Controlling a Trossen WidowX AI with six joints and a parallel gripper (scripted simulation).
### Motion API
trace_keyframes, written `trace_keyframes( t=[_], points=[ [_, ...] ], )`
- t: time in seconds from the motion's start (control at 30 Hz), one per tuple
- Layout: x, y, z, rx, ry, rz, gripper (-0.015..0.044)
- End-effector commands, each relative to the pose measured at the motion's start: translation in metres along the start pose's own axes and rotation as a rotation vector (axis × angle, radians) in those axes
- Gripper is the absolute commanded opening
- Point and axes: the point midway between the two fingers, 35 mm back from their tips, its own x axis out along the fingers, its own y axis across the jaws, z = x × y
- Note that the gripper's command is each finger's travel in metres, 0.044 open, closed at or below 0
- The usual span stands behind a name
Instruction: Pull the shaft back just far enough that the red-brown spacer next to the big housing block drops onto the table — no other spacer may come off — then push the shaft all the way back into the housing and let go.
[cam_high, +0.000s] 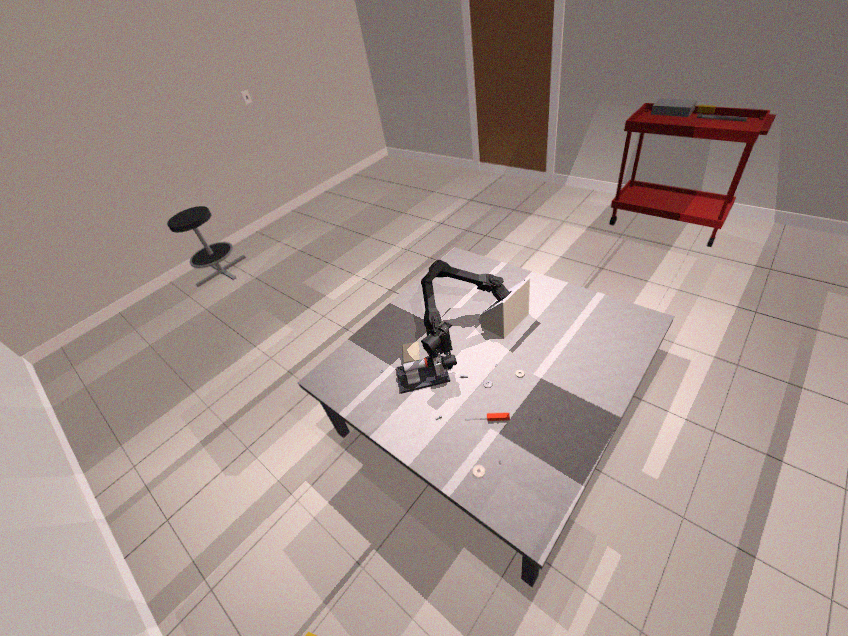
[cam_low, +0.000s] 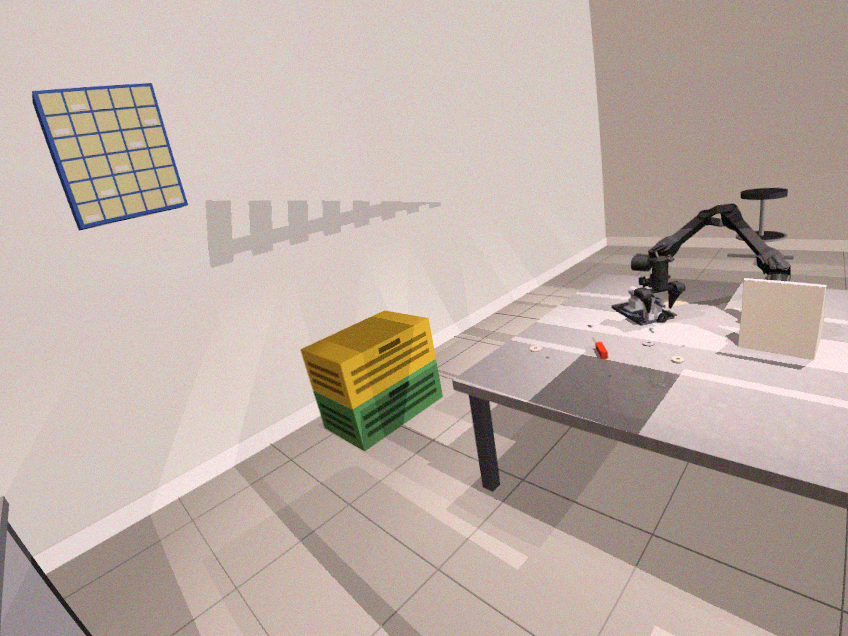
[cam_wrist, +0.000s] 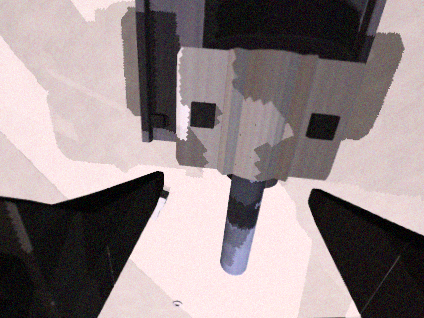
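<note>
The grey block with two dark square holes has the bluish shaft end sticking out of it in the wrist view. The assembly sits on a dark base; the big housing block is at its far left in the top view. A small red-orange patch shows there, too small to tell as the spacer. My gripper is open and empty, one finger each side of the shaft end, touching nothing visible. The spacers are hidden in the wrist view.
A cream panel stands on the table near the arm's base. A red-handled screwdriver and pale rings, one of them nearer the panel, lie on the table. A cream block is behind the assembly.
</note>
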Motion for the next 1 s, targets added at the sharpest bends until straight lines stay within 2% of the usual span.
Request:
trace_keyframes(
  t=[0.0, 0.2, 0.73, 0.97],
  points=[
    [0.0066, -0.0013, -0.002, -0.009, 0.003, -0.009, 0.044],
    [0.0066, -0.0013, -0.002, -0.009, 0.003, -0.009, 0.044],
    [0.0054, -0.0008, -0.0018, -0.003, 0.005, -0.004, 0.002],
    [0.0054, -0.0008, -0.0027, -0.008, 0.003, -0.008, 0.0]
  ],
)
